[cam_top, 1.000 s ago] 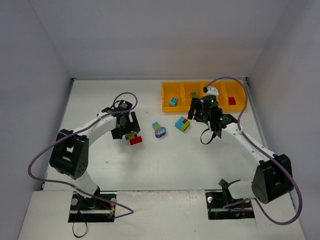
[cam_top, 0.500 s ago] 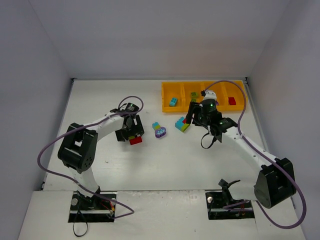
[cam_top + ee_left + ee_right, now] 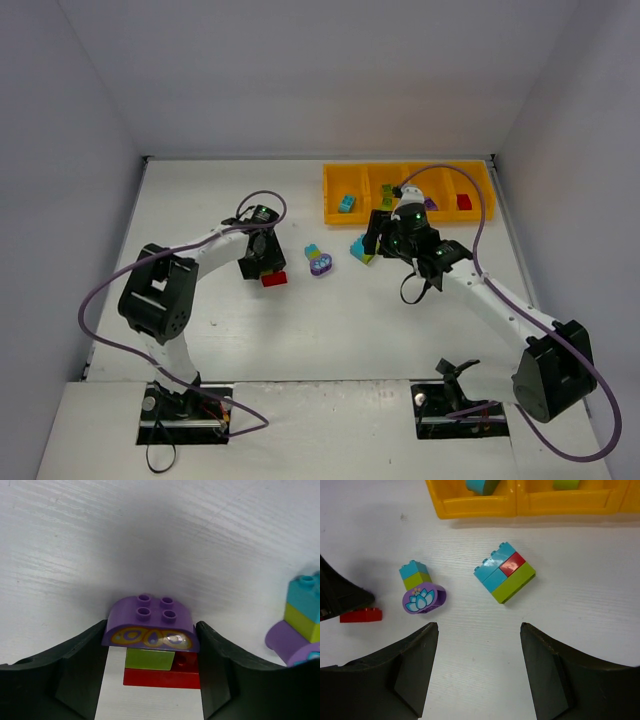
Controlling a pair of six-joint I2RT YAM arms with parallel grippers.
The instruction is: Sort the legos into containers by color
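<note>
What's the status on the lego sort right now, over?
Left gripper closed on purple brick of purple-green-red cluster. Right gripper open, empty, near teal-red-green cluster. Tray holds a few bricks. Nothing in the way.

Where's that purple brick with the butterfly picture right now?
The purple butterfly brick sits between the left gripper fingers in the left wrist view, atop a green-and-red stack.

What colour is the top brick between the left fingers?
Purple, with a yellow swirl print on its side; clearest in the left wrist view.
</note>
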